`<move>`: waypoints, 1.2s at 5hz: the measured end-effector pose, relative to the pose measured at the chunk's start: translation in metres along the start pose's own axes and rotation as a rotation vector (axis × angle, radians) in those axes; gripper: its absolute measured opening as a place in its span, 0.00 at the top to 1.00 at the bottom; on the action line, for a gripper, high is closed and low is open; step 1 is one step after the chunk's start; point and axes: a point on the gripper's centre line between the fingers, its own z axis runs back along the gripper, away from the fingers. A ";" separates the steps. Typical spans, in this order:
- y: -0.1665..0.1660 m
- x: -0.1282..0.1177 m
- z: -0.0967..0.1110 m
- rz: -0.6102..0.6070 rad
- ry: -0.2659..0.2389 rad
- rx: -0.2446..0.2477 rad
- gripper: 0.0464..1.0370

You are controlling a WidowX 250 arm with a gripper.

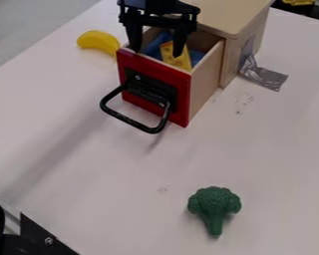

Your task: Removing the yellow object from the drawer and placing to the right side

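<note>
- Pale worktop (275, 149) under a wooden cabinet (239, 17), its red-fronted drawer (177, 102) pulled out, black handle (132, 121) facing me.
- Down inside sits the yellow object (174, 54), walled in by the drawer's sides, with something blue (163, 39) right by it.
- Over the drawer hangs the black gripper (156, 52), fingers (134, 40) apart, one overlapping my view of the yellow object.
- Silvery tape (265, 75) sticks down beside the cabinet.
- A toy banana (97, 40) lies left of the drawer; green toy broccoli (215, 203) lies well apart, nearer me.
</note>
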 end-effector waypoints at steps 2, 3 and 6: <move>-0.004 0.012 -0.001 0.005 -0.025 -0.009 0.04; -0.006 0.014 -0.009 0.007 -0.017 -0.004 0.04; -0.016 0.018 -0.024 0.009 -0.031 0.004 0.04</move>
